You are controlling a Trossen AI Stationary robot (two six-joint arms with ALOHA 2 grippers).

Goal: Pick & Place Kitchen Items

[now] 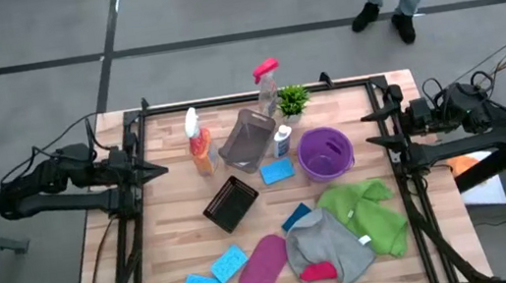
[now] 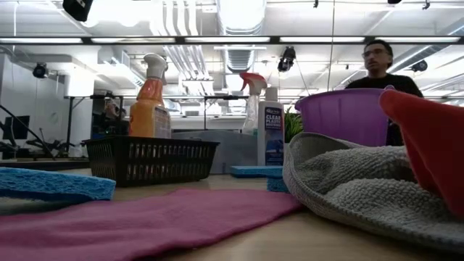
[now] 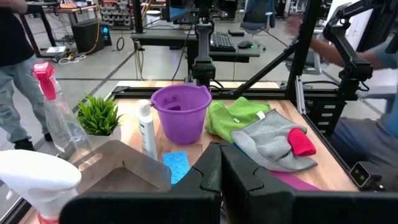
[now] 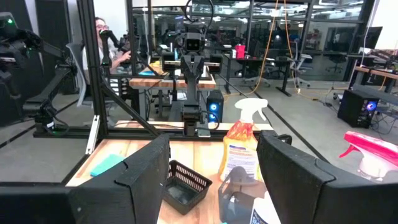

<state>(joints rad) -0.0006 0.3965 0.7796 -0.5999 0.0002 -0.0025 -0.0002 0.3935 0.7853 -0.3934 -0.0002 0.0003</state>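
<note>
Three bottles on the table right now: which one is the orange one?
The orange spray bottle, white trigger, standing nearest the left arm's side. The clear bottle has a pink trigger; the small white bottle stands beside the purple bucket.

1. The bucket (image 1: 325,154) is set right of the tray (image 1: 247,140), a sponge (image 1: 277,171) between them.
2. The basket (image 1: 231,203) is placed before the tray.
3. The cloths (image 1: 345,233) are piled before the bucket.

Bright, even overhead light; ceiling strip lights (image 2: 239,40) glare in low view; shadows soft; near red cloth (image 2: 428,145) & grey cloth (image 2: 348,181) blurred, bkgd sharper.
</note>
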